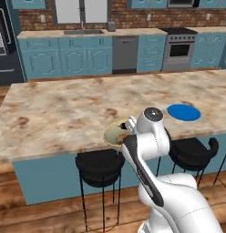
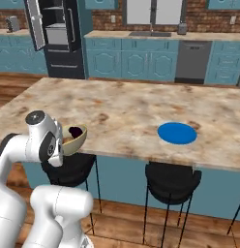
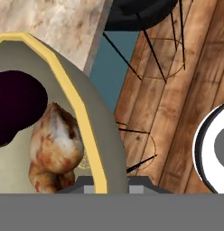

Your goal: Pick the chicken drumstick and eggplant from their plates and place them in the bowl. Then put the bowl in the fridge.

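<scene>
The tan-yellow bowl (image 3: 68,85) hangs tilted over the near edge of the island counter (image 1: 64,113), above the stools. In it lie the dark purple eggplant (image 3: 16,106) and the golden-brown chicken drumstick (image 3: 55,144). My gripper (image 3: 107,182) is shut on the bowl's rim, one finger on each side of the wall. From the base, the bowl (image 1: 115,134) (image 2: 76,138) shows just beside my wrist, with the eggplant (image 2: 76,131) dark inside it. The blue plate (image 1: 183,112) (image 2: 177,133) lies bare on the counter to the right. The black fridge (image 2: 56,36) stands far left with its door open.
Two black bar stools (image 1: 100,166) (image 1: 192,152) stand under the counter's near edge, one directly below the bowl (image 3: 136,9). Wooden floor lies beneath. Teal cabinets, a dishwasher (image 1: 125,53) and a stove (image 1: 178,49) line the back wall.
</scene>
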